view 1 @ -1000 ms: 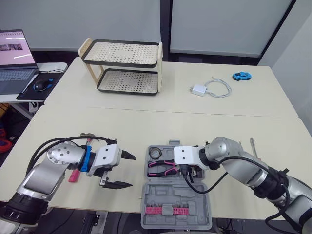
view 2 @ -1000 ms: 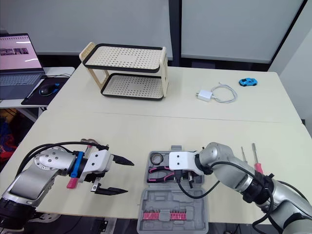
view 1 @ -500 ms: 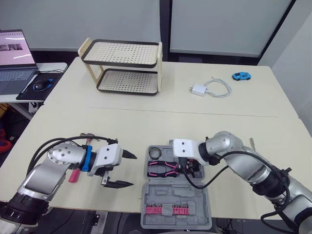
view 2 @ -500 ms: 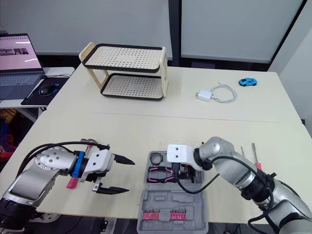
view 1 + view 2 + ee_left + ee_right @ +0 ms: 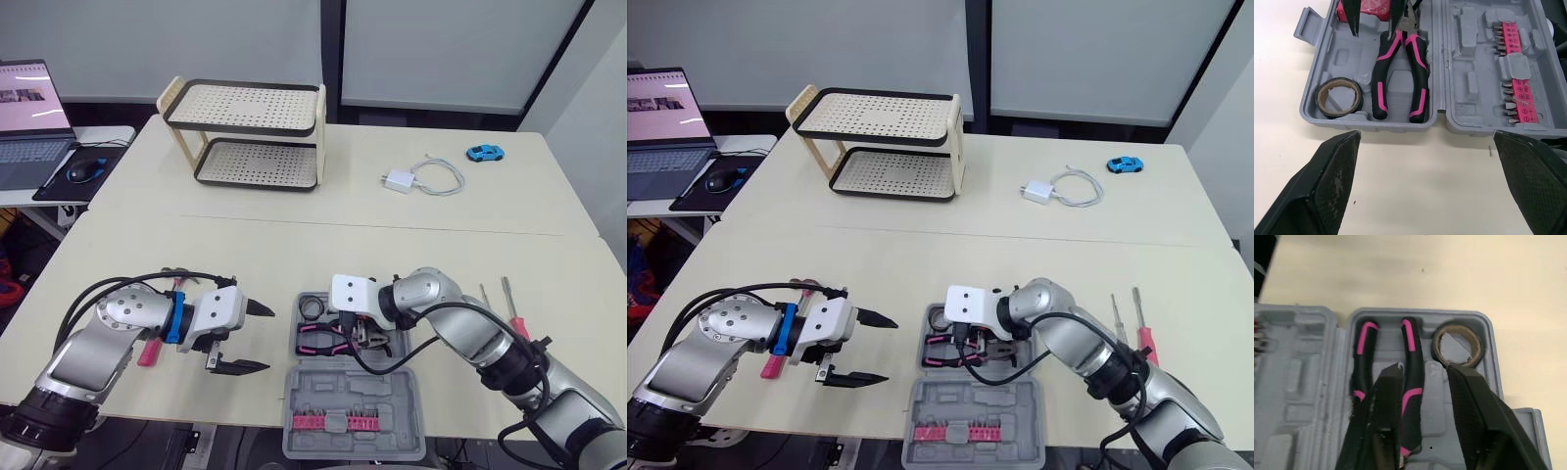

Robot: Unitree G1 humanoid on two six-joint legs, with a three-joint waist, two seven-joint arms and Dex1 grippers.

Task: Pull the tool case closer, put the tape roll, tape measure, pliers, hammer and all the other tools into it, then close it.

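The grey tool case point(image 5: 355, 394) lies open at the table's front edge, its lid half holding pink bit strips point(image 5: 333, 422). In the tray half rest the tape roll point(image 5: 313, 306) and the pink-and-black pliers point(image 5: 1400, 73). My right gripper point(image 5: 1422, 366) hangs open low over the tray, its fingers straddling one pliers handle. A red object point(image 5: 1365, 9) in the far pocket is partly hidden behind it. My left gripper point(image 5: 266, 340) hangs open above the table just left of the case, holding nothing. The pink-handled hammer point(image 5: 150, 351) lies under my left forearm.
Two screwdrivers point(image 5: 506, 294) lie on the table right of the case. A two-tier perforated rack point(image 5: 250, 132) stands at the back left, a white charger with cable point(image 5: 400, 180) and a blue toy car point(image 5: 484, 153) at the back right. A laptop point(image 5: 29, 117) sits on a side desk.
My right gripper has slid left across the tray, from its right part to over the pliers handles, uncovering the screwdrivers. The left gripper has stayed put.
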